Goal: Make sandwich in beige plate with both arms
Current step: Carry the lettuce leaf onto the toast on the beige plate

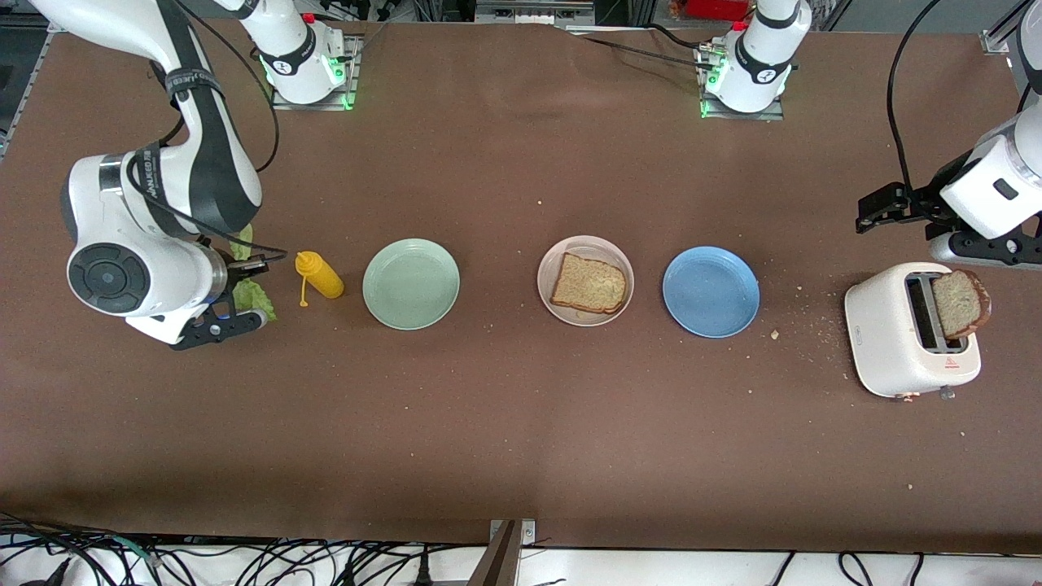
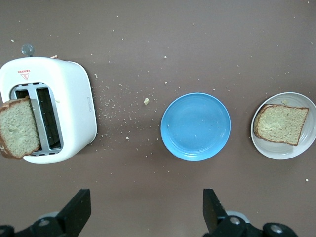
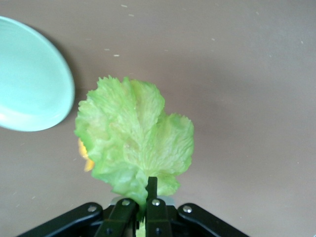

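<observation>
Lettuce leaf (image 3: pixel 134 136) pinched at its stem in the right gripper (image 3: pixel 145 207), jaws clamped tight, beside the mustard bottle (image 1: pixel 319 275). Left gripper (image 2: pixel 143 210) spread wide, empty, hovering near the toaster (image 1: pixel 909 330). One bread slice (image 1: pixel 589 283) sits in the beige plate (image 1: pixel 585 281).

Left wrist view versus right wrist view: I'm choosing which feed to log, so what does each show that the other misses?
Only the left wrist view shows the white toaster with a bread slice sticking out of its slot, the blue plate, the beige plate carrying another bread slice, and the open left hand. Only the right wrist view shows the lettuce leaf pinched in the shut right hand, the mint-green plate and a sliver of the yellow bottle. Both share the brown table.
</observation>
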You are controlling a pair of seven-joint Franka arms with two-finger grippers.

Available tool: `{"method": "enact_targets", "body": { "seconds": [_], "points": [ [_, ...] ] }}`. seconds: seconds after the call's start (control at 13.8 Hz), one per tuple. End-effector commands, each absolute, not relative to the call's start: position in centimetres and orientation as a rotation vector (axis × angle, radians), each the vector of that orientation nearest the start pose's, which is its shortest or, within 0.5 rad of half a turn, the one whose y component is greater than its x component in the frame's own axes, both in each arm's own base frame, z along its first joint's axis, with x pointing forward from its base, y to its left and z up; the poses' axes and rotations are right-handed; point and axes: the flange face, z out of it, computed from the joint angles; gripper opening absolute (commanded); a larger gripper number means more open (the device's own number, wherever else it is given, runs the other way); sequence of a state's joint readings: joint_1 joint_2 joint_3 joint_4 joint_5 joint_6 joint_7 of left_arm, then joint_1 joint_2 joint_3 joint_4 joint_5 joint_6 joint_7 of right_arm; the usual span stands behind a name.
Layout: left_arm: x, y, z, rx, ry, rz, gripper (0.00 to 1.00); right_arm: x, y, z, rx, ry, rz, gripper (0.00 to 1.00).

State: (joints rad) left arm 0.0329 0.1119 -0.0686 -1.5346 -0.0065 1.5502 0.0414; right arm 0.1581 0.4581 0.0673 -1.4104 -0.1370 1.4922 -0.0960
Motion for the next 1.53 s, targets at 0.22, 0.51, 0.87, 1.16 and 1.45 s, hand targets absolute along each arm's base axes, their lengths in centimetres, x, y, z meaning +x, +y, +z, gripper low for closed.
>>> {"method": "enact_targets", "body": {
  "seconds": [0.22,0.51,0.87,1.16,1.45],
  "points": [
    [58.4,-1.7,58.0,-3.143,0.149,0.161,1.00,58.9,27.8,45.7,-3.179,-0.597,0.454,0.00],
    [58.4,-1.6,58.0,-3.143,0.147,0.161,1.00,57.0,37.0,43.4,-3.143,-0.561,0.249,0.00],
    [58.4,-1.6,58.0,-3.143,0.147,0.161,1.00,55.5,45.9,38.2,-3.027,-0.502,0.024,0.00],
    [58.4,-1.6,58.0,-3.143,0.147,0.161,1.00,54.5,50.7,33.8,-2.920,-0.501,-0.103,0.00],
    [58.4,-1.6,58.0,-3.143,0.145,0.161,1.00,52.6,54.6,31.0,-2.822,-0.525,-0.199,0.00]
  ]
}}
